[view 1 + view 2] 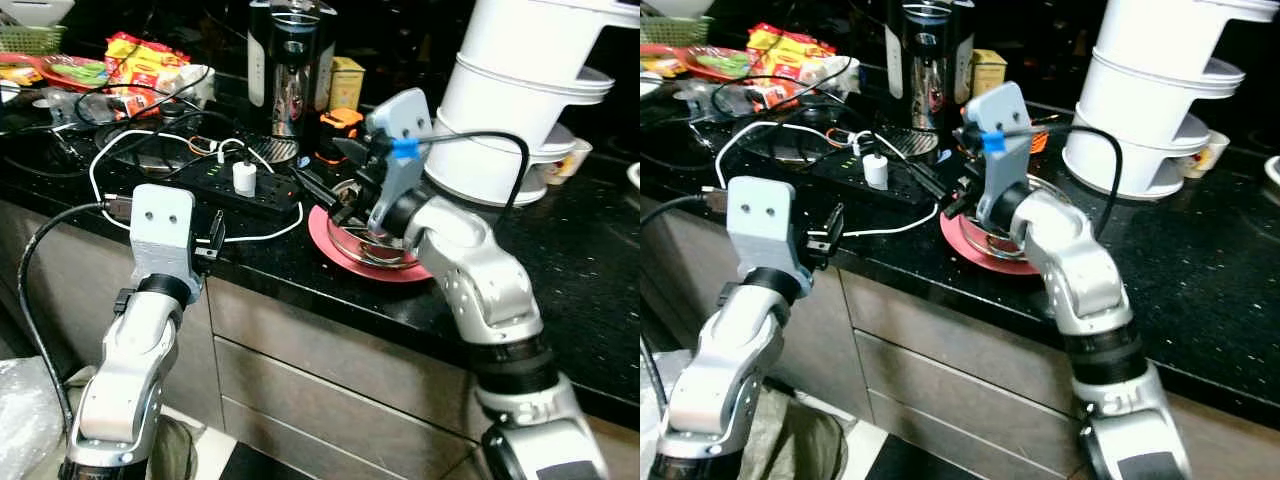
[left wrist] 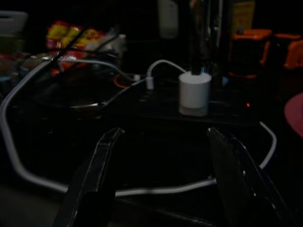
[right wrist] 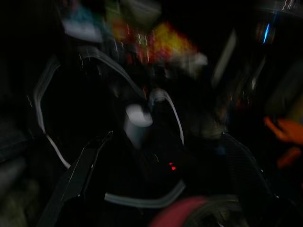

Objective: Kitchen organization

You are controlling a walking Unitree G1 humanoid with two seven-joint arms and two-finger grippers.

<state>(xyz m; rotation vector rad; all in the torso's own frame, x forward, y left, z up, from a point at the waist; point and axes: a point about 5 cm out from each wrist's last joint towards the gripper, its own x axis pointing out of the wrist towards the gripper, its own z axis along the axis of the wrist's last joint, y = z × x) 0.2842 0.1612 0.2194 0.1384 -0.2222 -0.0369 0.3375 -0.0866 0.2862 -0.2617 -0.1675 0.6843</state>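
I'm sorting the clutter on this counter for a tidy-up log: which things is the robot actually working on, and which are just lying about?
In hand:
- right gripper, open, above the pink plate
- metal dish on that plate
- left gripper, open, at the counter edge

Lying about:
- black power strip with white charger
- white cable
- snack packets
- white stacked appliance

Red plate flat at the black counter's front edge, metal dish on it
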